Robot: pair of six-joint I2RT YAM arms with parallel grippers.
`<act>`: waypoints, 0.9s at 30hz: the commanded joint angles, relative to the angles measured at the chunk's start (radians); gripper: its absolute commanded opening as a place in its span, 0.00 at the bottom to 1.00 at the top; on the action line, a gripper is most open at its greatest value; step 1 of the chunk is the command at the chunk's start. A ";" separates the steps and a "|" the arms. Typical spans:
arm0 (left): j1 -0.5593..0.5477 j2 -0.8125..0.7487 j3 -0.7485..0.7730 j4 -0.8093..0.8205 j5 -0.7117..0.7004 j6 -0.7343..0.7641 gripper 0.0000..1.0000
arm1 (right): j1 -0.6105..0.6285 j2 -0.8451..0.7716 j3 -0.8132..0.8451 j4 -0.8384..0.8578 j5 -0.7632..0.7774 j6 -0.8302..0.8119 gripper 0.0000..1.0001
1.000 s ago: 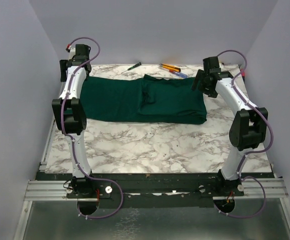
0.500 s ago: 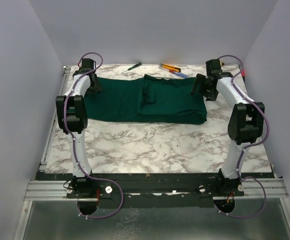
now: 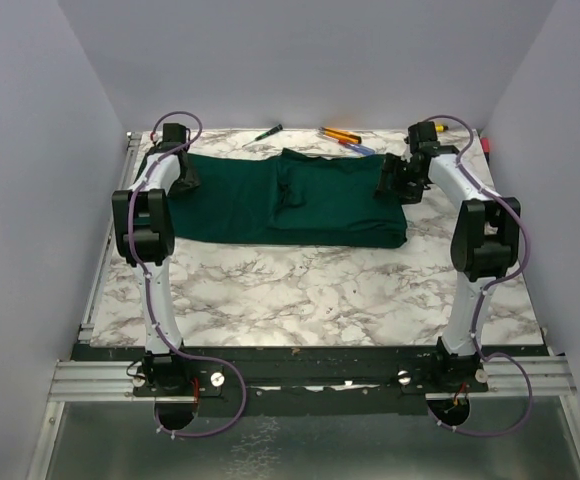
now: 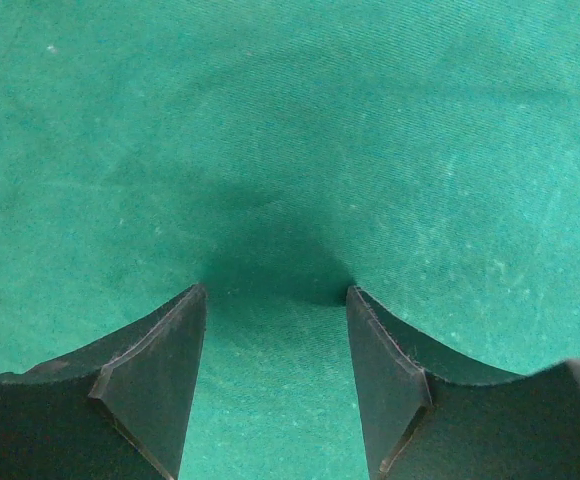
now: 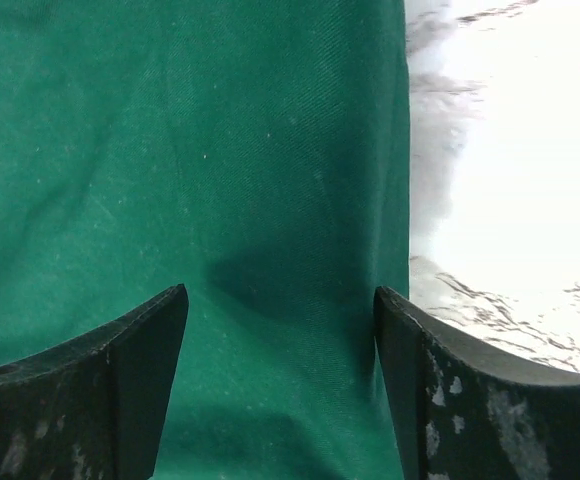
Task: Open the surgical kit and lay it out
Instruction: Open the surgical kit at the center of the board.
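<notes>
While the green cloth (image 3: 250,200) lies folded across the table's (image 3: 310,290) far half, we note the left gripper (image 4: 275,290) at the table's far left, jaws apart over the cloth; right gripper (image 5: 279,290) far right, jaws wide, by the cloth's edge.

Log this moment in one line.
left gripper: fingers open over cloth wrap | right gripper: fingers open at wrap's right edge | kit contents: covered

Both the left arm (image 3: 148,215) and right arm (image 3: 482,235) reach far forward; the left gripper (image 4: 275,290) and right gripper (image 5: 280,290) point down, jaws spread wide, tips seemingly pressing.
</notes>
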 commanded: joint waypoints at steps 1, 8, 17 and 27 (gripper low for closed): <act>0.055 0.081 0.001 -0.105 -0.206 -0.018 0.59 | 0.054 0.034 -0.014 0.051 -0.156 0.001 0.76; 0.104 0.102 0.022 -0.126 -0.280 -0.006 0.59 | 0.118 0.069 0.011 0.063 -0.155 0.067 0.71; 0.135 0.088 0.080 -0.147 -0.255 0.011 0.60 | 0.129 0.022 0.102 -0.010 0.068 0.093 0.77; 0.135 -0.047 0.168 -0.156 -0.034 0.002 0.63 | 0.307 -0.008 0.340 -0.062 0.305 0.032 0.86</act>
